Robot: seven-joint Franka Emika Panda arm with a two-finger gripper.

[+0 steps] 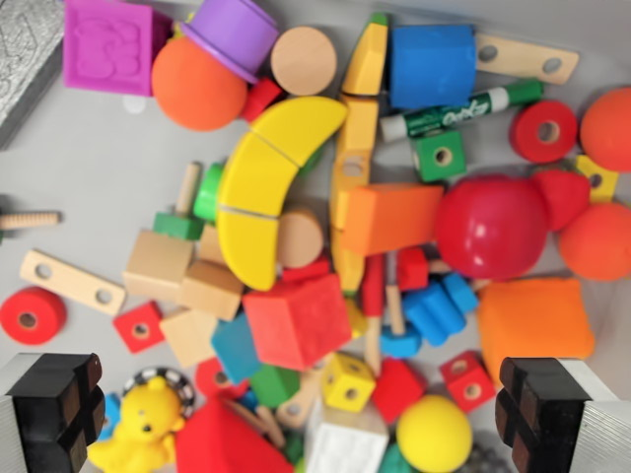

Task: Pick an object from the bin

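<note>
Gripper hangs with fingers wide apart and empty above the bin, which is crowded with toys. A red cube lies near the bin's middle, between the fingers. Recommend descending straight, squaring the fingers to its flat faces, clear of the yellow banana.

The pincer is spread wide, its two black fingertips at the lower corners of the wrist view, nothing between them.
</note>
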